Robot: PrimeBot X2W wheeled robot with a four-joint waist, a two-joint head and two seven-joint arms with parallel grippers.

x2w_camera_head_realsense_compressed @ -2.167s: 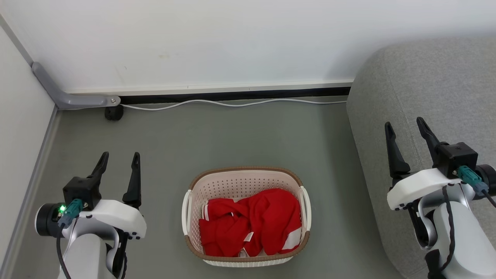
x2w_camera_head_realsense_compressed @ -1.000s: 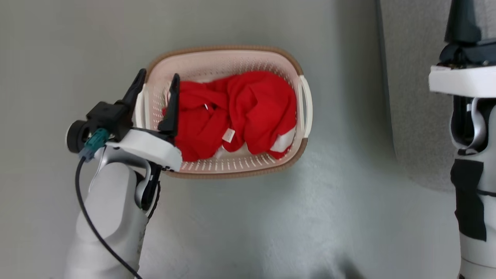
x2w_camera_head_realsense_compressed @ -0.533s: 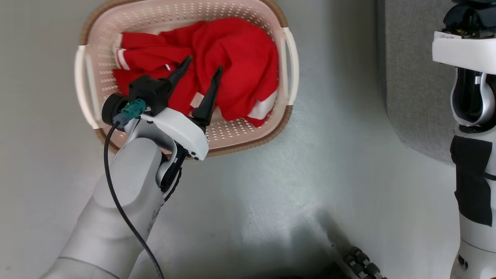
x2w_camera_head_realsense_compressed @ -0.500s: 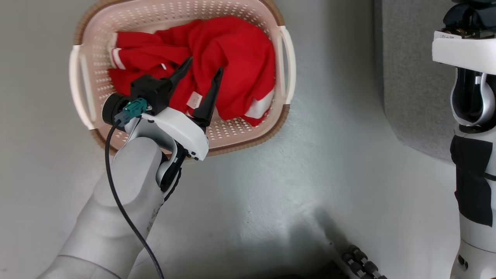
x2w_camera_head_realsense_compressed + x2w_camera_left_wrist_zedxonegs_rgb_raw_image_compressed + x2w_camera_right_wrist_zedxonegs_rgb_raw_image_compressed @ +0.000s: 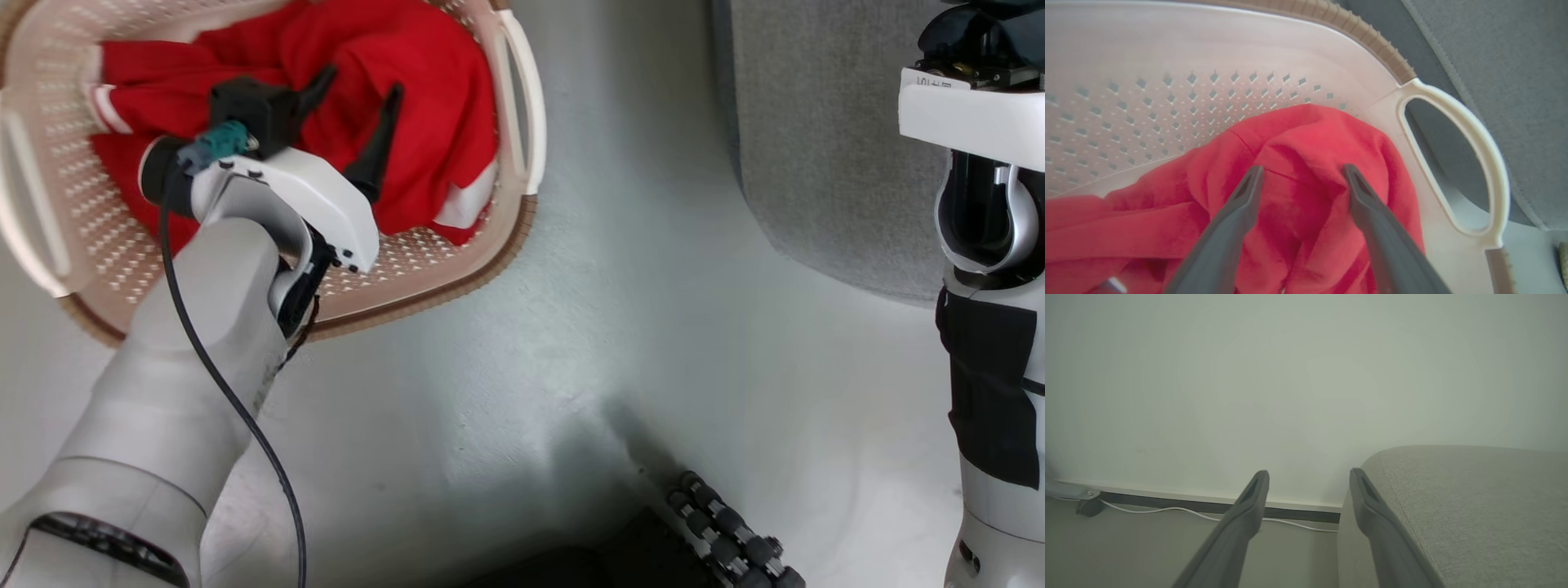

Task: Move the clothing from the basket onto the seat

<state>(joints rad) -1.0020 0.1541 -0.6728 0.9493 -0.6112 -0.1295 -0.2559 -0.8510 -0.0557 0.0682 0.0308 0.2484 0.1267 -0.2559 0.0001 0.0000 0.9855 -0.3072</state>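
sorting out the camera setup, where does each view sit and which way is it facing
Head view: on the robot's head, looking steeply down at the basket, clothing and floor; left arm, open left pincer and right wrist show.
Left wrist view: on the left wrist, looking along the left pincer into the basket at the clothing.
Right wrist view: on the right wrist, facing the wall past the seat; the open right pincer shows.
Shared: all three catch the seat.
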